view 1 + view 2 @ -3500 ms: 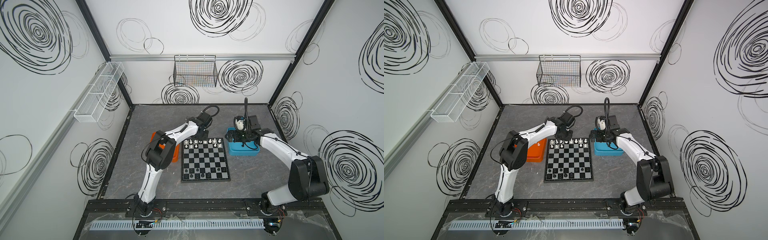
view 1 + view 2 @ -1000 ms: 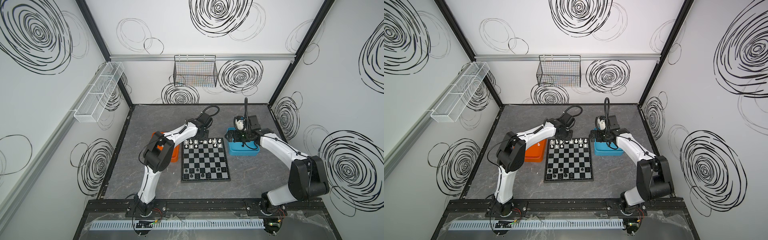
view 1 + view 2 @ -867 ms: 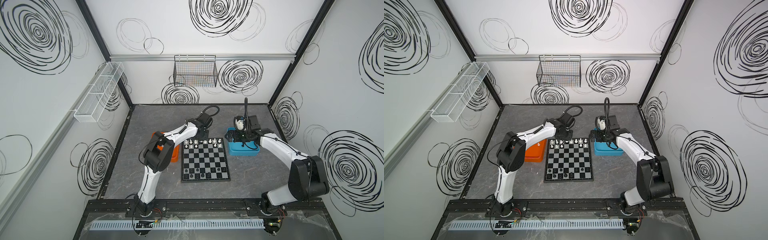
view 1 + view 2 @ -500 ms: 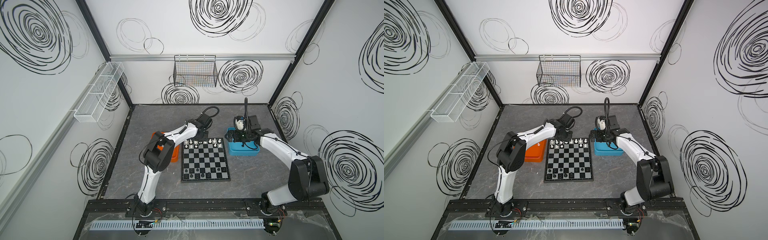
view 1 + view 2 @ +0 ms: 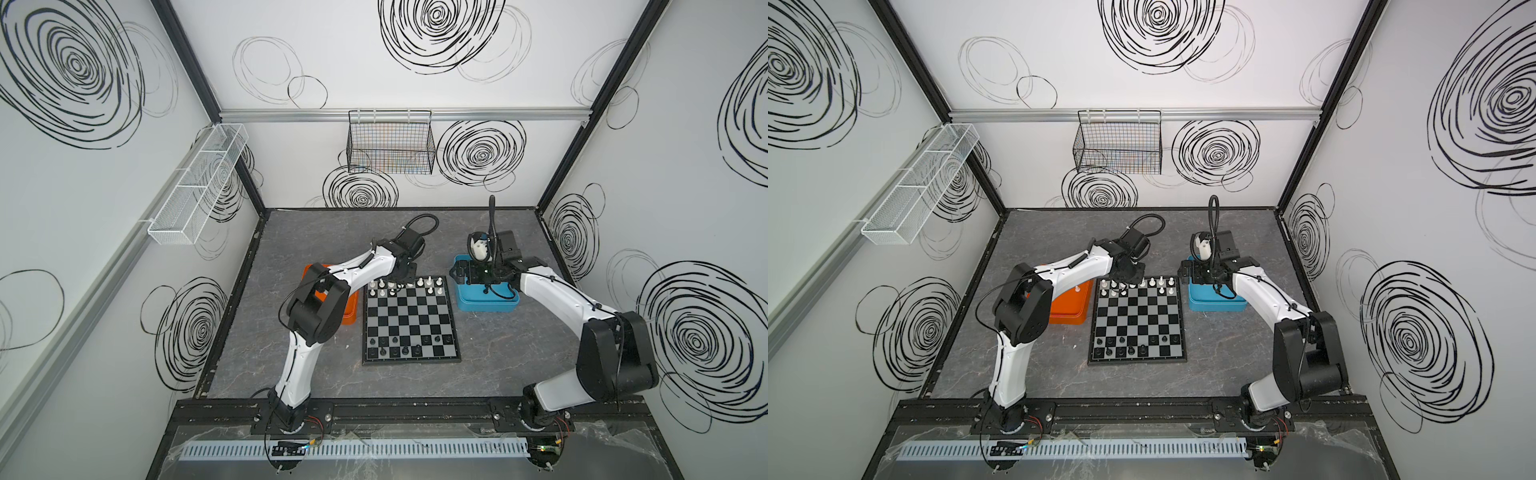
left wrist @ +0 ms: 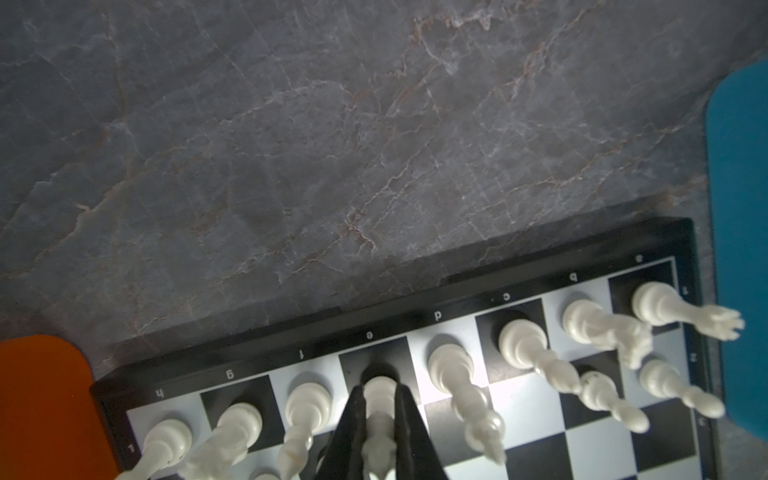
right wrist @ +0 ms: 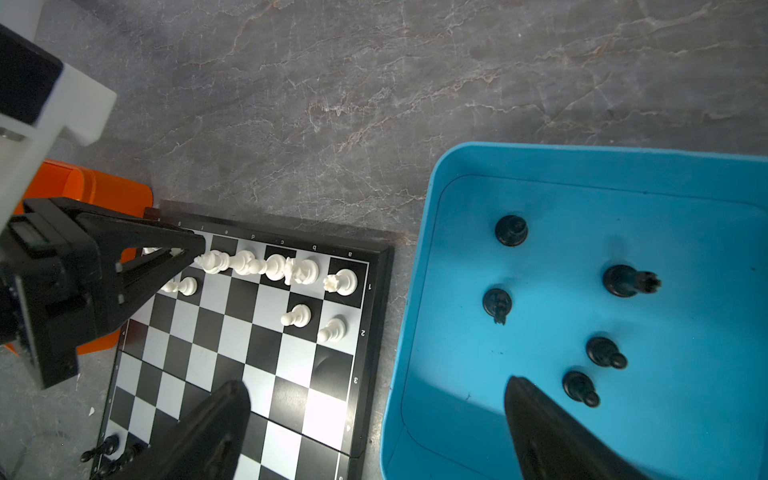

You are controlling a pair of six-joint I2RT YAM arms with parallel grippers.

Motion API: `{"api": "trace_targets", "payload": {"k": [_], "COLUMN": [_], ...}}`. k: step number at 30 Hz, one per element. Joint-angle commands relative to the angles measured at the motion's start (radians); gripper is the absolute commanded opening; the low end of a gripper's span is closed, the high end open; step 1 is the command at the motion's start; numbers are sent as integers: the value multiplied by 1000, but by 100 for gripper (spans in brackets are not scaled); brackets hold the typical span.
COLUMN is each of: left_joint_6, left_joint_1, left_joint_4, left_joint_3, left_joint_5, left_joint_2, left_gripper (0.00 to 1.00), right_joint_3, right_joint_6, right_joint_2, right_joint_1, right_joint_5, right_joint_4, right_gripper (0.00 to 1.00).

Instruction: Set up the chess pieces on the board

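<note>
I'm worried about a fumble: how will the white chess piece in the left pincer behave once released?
Likely rigid and light: the white piece shows no bending in the shut left pincer. Tall over a small round base, it could tip easily, probably knocking the neighbouring piece close beside it on the board.

Black-and-silver checked board [image 5: 409, 316], white chess pieces [image 6: 451, 365], blue tray [image 7: 432, 249] (black pieces [image 7: 511, 230] inside), orange tray [image 5: 1067, 311].

Orange tray [image 5: 1067, 320] and blue tray [image 5: 1217, 306] sit apart.
</note>
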Motion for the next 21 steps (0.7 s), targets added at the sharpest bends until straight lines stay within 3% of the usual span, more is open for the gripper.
{"api": "trace_targets", "payload": {"k": [1,21], "left_joint_6": [-2,-4], "left_joint_1": [-7,-9], "left_joint_4": [25,42], "left_joint_3": [1,-9], "left_joint_5": [-30,-28], "left_joint_2": [-32,-23], "left_gripper": [15,17], "right_joint_3": [-12,-12], "right_joint_6": [3,3], "right_joint_2": [7,8], "right_joint_1": [-4,-4], "right_joint_5": [3,1], "right_joint_4": [18,18], "right_gripper": [100,100]}}
